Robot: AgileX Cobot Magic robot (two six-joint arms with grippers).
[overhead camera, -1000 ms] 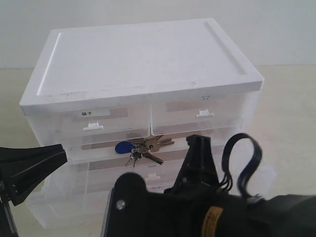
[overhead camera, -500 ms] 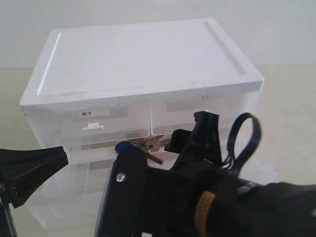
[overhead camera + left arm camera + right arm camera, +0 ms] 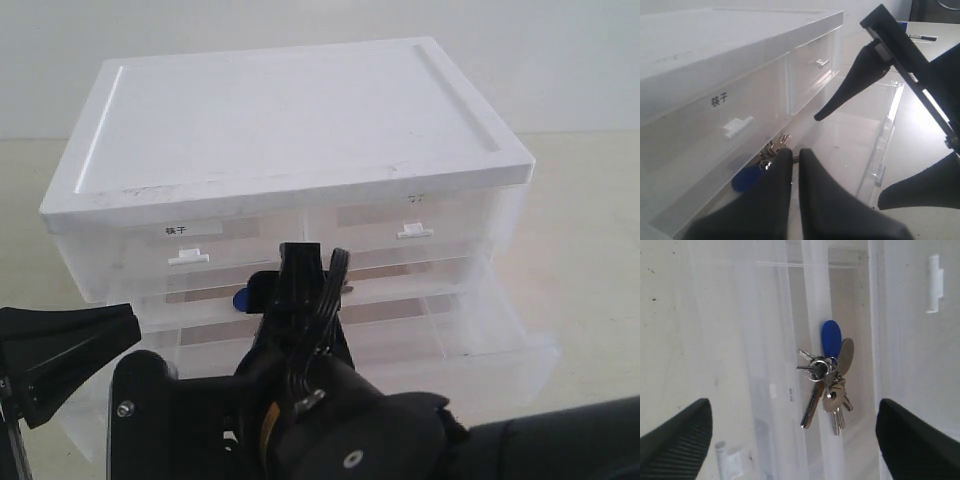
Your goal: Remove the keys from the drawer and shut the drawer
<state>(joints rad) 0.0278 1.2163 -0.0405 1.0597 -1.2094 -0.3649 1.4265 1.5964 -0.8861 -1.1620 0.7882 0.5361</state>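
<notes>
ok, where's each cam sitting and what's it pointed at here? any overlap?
Exterior: in front of the drawer unit, slightly above; both arms show low in frame.
Left wrist: beside the unit's front, looking along it; left gripper shut, and the right gripper's fingers show too.
Right wrist: above the open drawer, looking down; right gripper open.
Shared: the keys appear in all three.

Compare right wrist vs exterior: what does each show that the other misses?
Right wrist only: the whole bunch of keys, silver blades fanned out, grey tag behind the blue fob, between the open right pincer fingers. Exterior only: the white cabinet top, the two shut upper drawers, and the left pincer. Both: the open clear drawer and the fob, which in the exterior view just peeks past the right arm.
</notes>
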